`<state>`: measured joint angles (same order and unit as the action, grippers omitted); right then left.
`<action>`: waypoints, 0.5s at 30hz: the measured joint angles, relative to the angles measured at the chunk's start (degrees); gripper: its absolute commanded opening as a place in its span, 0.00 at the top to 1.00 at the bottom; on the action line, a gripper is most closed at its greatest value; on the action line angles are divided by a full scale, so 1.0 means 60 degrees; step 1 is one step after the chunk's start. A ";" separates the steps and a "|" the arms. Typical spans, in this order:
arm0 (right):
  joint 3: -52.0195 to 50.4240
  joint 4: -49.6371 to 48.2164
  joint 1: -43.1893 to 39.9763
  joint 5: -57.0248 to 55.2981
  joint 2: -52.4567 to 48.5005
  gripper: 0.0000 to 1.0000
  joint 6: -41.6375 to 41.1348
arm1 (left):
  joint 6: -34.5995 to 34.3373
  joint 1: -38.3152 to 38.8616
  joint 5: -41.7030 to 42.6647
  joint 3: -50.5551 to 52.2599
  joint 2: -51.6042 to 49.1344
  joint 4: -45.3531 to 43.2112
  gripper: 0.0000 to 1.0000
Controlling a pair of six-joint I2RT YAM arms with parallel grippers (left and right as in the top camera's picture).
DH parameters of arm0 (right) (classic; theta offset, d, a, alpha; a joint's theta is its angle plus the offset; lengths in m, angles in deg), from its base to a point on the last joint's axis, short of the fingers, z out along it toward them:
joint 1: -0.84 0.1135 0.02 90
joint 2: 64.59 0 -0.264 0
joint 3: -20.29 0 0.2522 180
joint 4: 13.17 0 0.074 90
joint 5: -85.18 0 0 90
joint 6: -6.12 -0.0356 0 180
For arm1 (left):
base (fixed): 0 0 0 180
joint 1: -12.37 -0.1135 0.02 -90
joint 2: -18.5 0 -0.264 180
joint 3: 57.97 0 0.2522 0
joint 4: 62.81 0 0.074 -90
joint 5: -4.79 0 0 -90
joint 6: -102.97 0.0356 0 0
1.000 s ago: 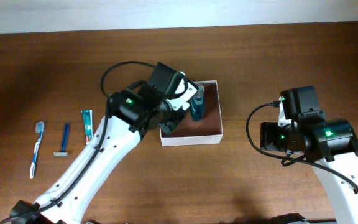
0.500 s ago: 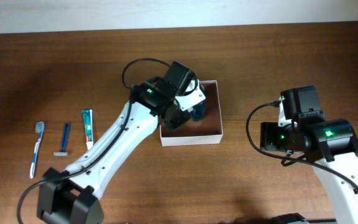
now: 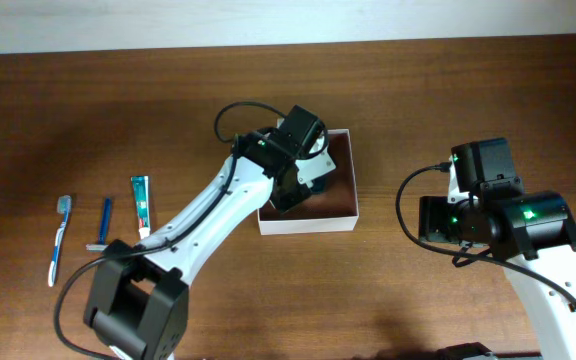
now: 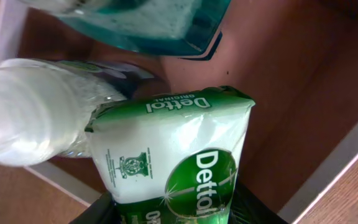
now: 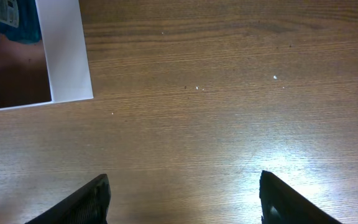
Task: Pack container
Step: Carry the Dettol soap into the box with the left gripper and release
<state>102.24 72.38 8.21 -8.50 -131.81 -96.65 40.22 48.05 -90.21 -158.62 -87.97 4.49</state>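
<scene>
A dark brown wooden table (image 3: 448,90) fills the scene, with a pale wall (image 3: 268,20) running along its far edge.

**Container.** The container (image 3: 308,225) sits near the middle of the table, toward the far side. It is a square shallow box with thin white walls and a brownish-pink floor. The left wrist view shows a teal bottle (image 4: 148,25) and a translucent white bottle (image 4: 36,112) inside it. The white bottle lies close against one wall. Whether either bottle is upright cannot be told from this view.

**Left arm.** The left arm (image 3: 208,215) reaches from the near left across the table and over the left part of the container. The left end effector (image 4: 179,211) pinches a green and white Dettol soap packet (image 4: 179,155) between its black fingers (image 4: 101,211). The packet is above the container floor, just beside the white bottle and near the teal bottle. Contact between the packet and the floor cannot be confirmed.

**Right arm.** The right arm (image 3: 488,215) stands on the right side of the table, well apart from the container. The right end effector (image 5: 185,202) has its fingers spread wide, with nothing between them, over bare table. A corner of the container appears at the upper left of the right wrist view.

**Items on the left of the table.** A toothbrush (image 3: 58,240), a blue razor (image 3: 101,225) and a toothpaste tube (image 3: 140,203) lie side by side, in that order from left to right. They do not touch each other and are well apart from the container.
</scene>
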 measured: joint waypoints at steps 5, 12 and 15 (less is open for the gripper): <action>0.0000 0.0000 0.0000 0.0000 0.0000 0.31 0.0022 | 0.0000 0.0044 0.0000 0.0000 -0.0062 0.0000 0.61; 0.0000 0.0000 0.0000 0.0000 0.0000 0.31 0.0025 | 0.0113 0.0135 -0.0051 0.0000 -0.0040 -0.0004 0.06; 0.0000 0.0004 0.0000 0.0000 0.0000 0.31 0.0025 | 0.0066 0.0131 -0.0080 0.0000 0.0087 0.0000 0.01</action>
<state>102.24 72.40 8.21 -8.50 -131.81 -96.50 40.61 48.84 -90.69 -158.62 -87.45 4.49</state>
